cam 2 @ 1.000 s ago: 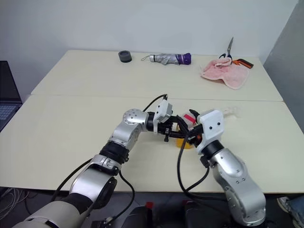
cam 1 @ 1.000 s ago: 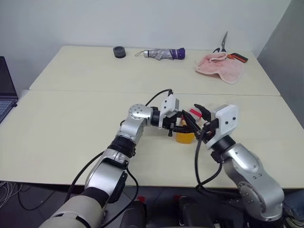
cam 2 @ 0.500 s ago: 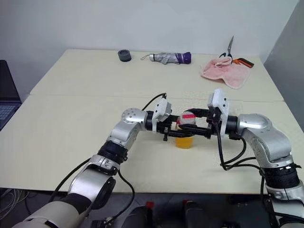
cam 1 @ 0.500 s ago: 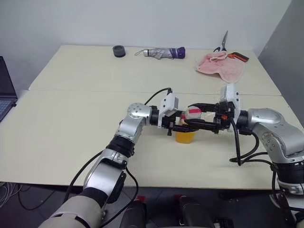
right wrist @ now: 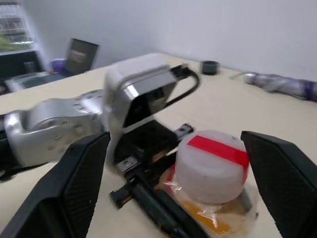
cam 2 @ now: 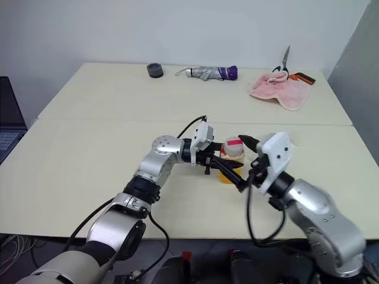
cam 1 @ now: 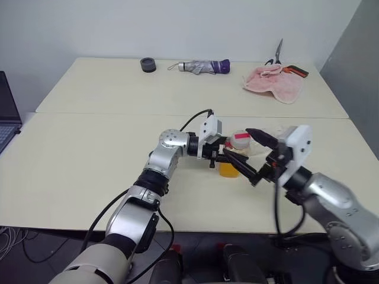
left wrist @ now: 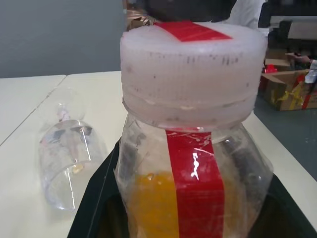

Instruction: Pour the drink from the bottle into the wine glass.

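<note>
A: We have the bottle (cam 1: 232,155) clamped in our left gripper (cam 1: 228,157), upright on the table (cam 1: 89,154), its fingers pinched tight on the squarish sides. The drink (left wrist: 148,203) sits low in it, orange under the red label strip.

B: And our right gripper (cam 1: 256,155) is spread wide, holding nothing, one finger on each side of the cap (right wrist: 212,163) in the right wrist view but touching neither side of it.

A: So the cap is on, we judge. Nothing can be poured until it comes off.

B: That is the first risk. If we close the right fingers off-centre on the cap, they may slide on its ribbed wall and twist nothing, or shove the bottle round inside the left grip.

A: The plastic is thin, too. A harder left squeeze to resist the twist could buckle the sides and push the drink up once the cap loosens.

B: Where is the wine glass (left wrist: 69,153)?

A: In the left wrist view it lies on its side to the left of the bottle, clear and hard to pick out against the pale table. In the head views we can barely make it out behind the right gripper.

B: Then that is the second risk. Our right arm works close to it, and a swing of the wrist while unscrewing could set it rolling, since it lies on its side
</note>
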You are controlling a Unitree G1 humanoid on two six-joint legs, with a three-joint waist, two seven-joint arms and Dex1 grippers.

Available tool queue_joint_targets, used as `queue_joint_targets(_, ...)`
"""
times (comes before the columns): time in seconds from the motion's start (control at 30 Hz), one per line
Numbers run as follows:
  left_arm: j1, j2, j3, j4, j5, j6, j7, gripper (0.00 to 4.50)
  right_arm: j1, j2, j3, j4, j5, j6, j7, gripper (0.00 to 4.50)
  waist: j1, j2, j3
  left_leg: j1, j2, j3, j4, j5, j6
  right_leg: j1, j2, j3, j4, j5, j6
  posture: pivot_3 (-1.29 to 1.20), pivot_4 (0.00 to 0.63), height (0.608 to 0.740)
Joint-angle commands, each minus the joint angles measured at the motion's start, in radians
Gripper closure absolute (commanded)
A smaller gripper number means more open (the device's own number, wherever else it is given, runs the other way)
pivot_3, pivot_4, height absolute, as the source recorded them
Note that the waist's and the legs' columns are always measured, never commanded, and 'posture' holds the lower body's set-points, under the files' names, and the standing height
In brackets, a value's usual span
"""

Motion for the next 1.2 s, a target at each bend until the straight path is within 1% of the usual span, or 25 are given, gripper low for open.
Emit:
queue_joint_targets(0.03, -0.051, -0.015, 0.014, 0.014, 0.009, -0.054, 0.013, 2.7, -0.023, 0.063, 0.107, -0.039, -0.18, -0.008, -0.195, 0.0, 0.002, 0.0, 0.0, 0.0, 0.0, 0.0, 0.0, 0.0, 0.0, 0.0, 0.0, 0.0, 0.0, 0.0, 0.001, 0.0, 0.15, 0.74)
queue_joint_targets(0.1, -0.057, -0.02, 0.015, 0.031, 0.014, -0.066, 0.016, 2.7, -0.027, 0.103, 0.137, -0.03, -0.218, -0.014, -0.236, 0.0, 0.003, 0.0, 0.0, -0.001, 0.0, 0.0, 0.0, 0.0, 0.0, 0.0, 0.0, 0.0, 0.0, 0.0, 0.0, 0.0, 0.15, 0.74)
queue_joint_targets(0.17, -0.063, -0.021, 0.016, 0.045, 0.019, -0.077, 0.017, 2.7, -0.026, 0.119, 0.163, -0.027, -0.254, -0.015, -0.254, 0.0, 0.003, 0.0, 0.0, -0.001, 0.0, 0.0, 0.0, 0.0, 0.0, 0.0, 0.0, 0.0, 0.0, 0.0, -0.001, 0.0, 0.15, 0.74)
queue_joint_targets(0.4, -0.07, -0.02, 0.022, 0.065, 0.024, -0.094, 0.016, 2.7, -0.008, 0.167, 0.188, -0.007, -0.313, -0.043, -0.263, 0.0, 0.002, 0.0, 0.0, -0.001, 0.0, 0.0, 0.0, 0.0, 0.0, 0.0, 0.0, 0.0, -0.001, 0.001, -0.002, 0.0, 0.15, 0.74)
queue_joint_targets(0.5, -0.071, -0.018, 0.024, 0.067, 0.024, -0.096, 0.017, 2.7, -0.003, 0.178, 0.184, 0.005, -0.322, -0.046, -0.251, 0.62, 0.002, 0.0, 0.0, -0.001, 0.0, 0.0, 0.0, 0.0, 0.0, 0.0, 0.0, 0.0, 0.0, 0.001, -0.002, 0.0, 0.15, 0.74)
queue_joint_targets(0.67, -0.073, -0.016, 0.029, 0.064, 0.02, -0.091, 0.019, 2.7, 0.008, 0.199, 0.164, 0.022, -0.304, -0.05, -0.227, 2.44, 0.002, 0.0, 0.0, -0.001, 0.0, 0.0, 0.0, 0.0, 0.0, 0.0, 0.0, 0.0, 0.0, 0.001, -0.002, 0.0, 0.15, 0.74)
queue_joint_targets(0.7, -0.072, -0.016, 0.03, 0.062, 0.019, -0.089, 0.018, 2.7, 0.008, 0.191, 0.163, 0.027, -0.302, -0.055, -0.215, 2.63, 0.002, 0.0, 0.0, -0.001, 0.0, 0.0, 0.0, 0.0, 0.0, 0.0, 0.0, 0.0, 0.0, 0.001, -0.002, 0.0, 0.15, 0.74)
queue_joint_targets(0.77, -0.07, -0.014, 0.031, 0.056, 0.017, -0.083, 0.016, 2.7, 0.015, 0.18, 0.152, 0.038, -0.281, -0.073, -0.173, 2.63, 0.002, 0.0, 0.0, -0.001, 0.0, 0.0, 0.0, 0.0, 0.0, 0.0, 0.0, 0.0, 0.0, 0.001, -0.002, 0.0, 0.15, 0.74)
queue_joint_targets(0.83, -0.066, -0.011, 0.032, 0.047, 0.012, -0.074, 0.008, 2.7, 0.018, 0.152, 0.132, 0.062, -0.241, -0.111, -0.093, 2.63, 0.002, 0.0, 0.0, -0.001, 0.0, 0.0, 0.0, 0.0, 0.0, 0.0, 0.0, -0.001, 0.0, 0.001, -0.002, 0.0, 0.15, 0.74)
queue_joint_targets(0.93, -0.06, -0.002, 0.035, 0.026, -0.004, -0.05, -0.02, 2.7, -0.007, 0.064, 0.075, 0.143, -0.178, -0.184, 0.08, 2.63, 0.002, 0.0, 0.0, -0.001, 0.0, 0.0, 0.0, 0.0, 0.0, 0.0, 0.0, -0.001, -0.001, 0.001, -0.002, 0.0, 0.15, 0.74)
queue_joint_targets(1.07, -0.048, 0.017, 0.029, -0.009, -0.014, -0.036, -0.072, 2.7, -0.157, -0.15, 0.005, 0.381, -0.072, -0.242, 0.432, 2.63, -0.009, 0.0, 0.0, 0.0, 0.0, 0.001, 0.0, 0.0, 0.0, 0.0, 0.0, 0.0, 0.0, 0.001, -0.002, 0.0, 0.15, 0.74)
queue_joint_targets(1.13, -0.046, 0.022, 0.029, -0.02, -0.014, -0.033, -0.079, 2.7, -0.216, -0.21, 0.001, 0.468, -0.046, -0.26, 0.529, 2.63, -0.01, 0.0, 0.0, 0.001, 0.0, 0.0, 0.0, 0.0, 0.0, 0.001, 0.001, -0.001, 0.0, 0.001, -0.003, 0.0, 0.15, 0.74)
queue_joint_targets(1.2, -0.047, 0.026, 0.028, -0.027, -0.01, -0.039, -0.08, 2.7, -0.306, -0.27, 0.0, 0.573, 0.005, -0.216, 0.643, 2.63, -0.012, 0.0, 0.0, 0.001, 0.001, -0.001, -0.001, 0.0, 0.0, 0.001, 0.002, -0.001, 0.0, 0.001, -0.003, 0.0, 0.15, 0.74)
